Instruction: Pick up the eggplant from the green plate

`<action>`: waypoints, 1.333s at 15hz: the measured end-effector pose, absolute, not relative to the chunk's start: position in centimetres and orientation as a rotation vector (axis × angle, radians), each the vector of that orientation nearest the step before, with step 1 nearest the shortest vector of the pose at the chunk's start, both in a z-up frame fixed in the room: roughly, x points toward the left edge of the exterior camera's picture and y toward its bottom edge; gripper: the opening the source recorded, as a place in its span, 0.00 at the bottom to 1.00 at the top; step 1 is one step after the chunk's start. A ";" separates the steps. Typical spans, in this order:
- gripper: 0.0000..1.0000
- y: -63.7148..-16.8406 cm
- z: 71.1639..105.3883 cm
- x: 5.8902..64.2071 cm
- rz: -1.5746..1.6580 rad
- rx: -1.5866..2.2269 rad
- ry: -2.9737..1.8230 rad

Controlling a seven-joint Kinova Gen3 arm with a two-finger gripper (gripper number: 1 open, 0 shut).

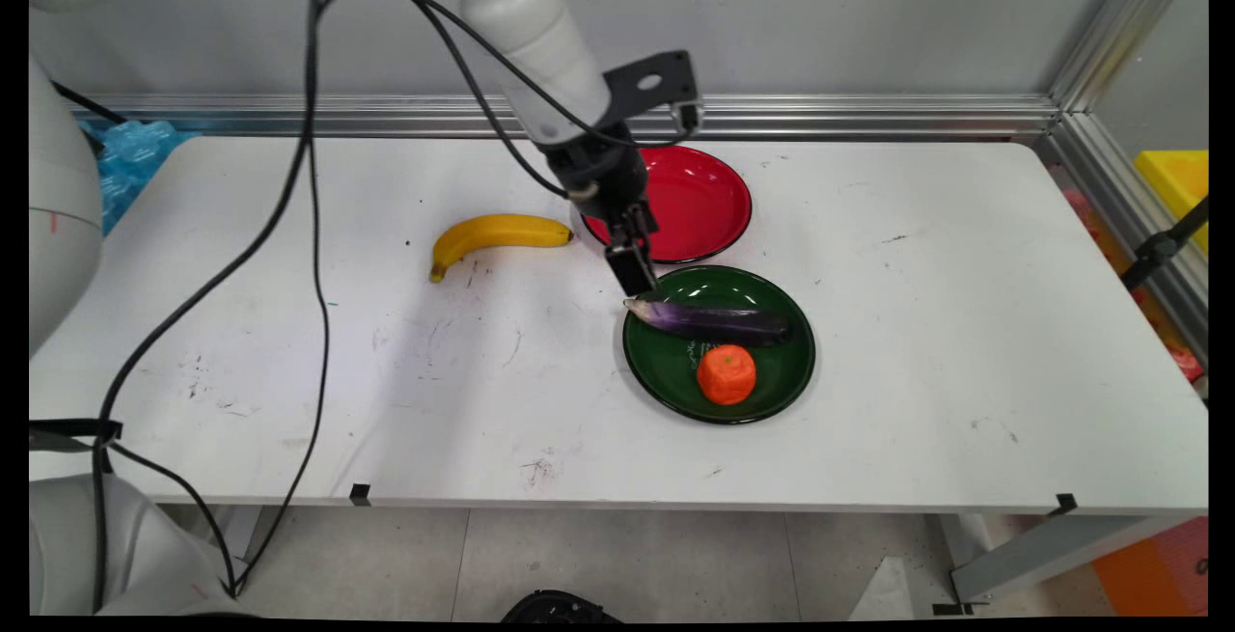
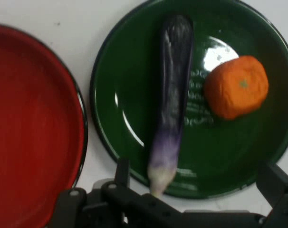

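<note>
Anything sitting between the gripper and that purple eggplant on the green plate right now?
Nothing visible. The gripper hangs just above the pale stem end of the eggplant, which lies across the green plate. The orange sits beside the eggplant farther along the plate, and the red plate lies off to the side.

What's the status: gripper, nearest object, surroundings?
Gripper open, over eggplant stem end. Eggplant and orange on green plate. Red plate adjacent.

Setting: a robotics laboratory test cell. Indicators: a scuffed white surface (image 1: pixel 868 439) bounded by aluminium rails (image 1: pixel 868 116), a plain grey wall panel (image 1: pixel 868 24), loose black cables (image 1: pixel 314 227) hanging from the arm, and tiled flooring (image 1: pixel 627 564) below.
</note>
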State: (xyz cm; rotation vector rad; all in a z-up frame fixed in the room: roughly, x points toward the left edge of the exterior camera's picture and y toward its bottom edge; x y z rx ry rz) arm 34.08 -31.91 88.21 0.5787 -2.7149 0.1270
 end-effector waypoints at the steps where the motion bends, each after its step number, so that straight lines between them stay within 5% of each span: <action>1: 1.00 -32.1 87.8 33.7 0.130 0.570 -2.713; 20: 1.00 -34.0 77.8 30.0 0.241 0.321 -2.700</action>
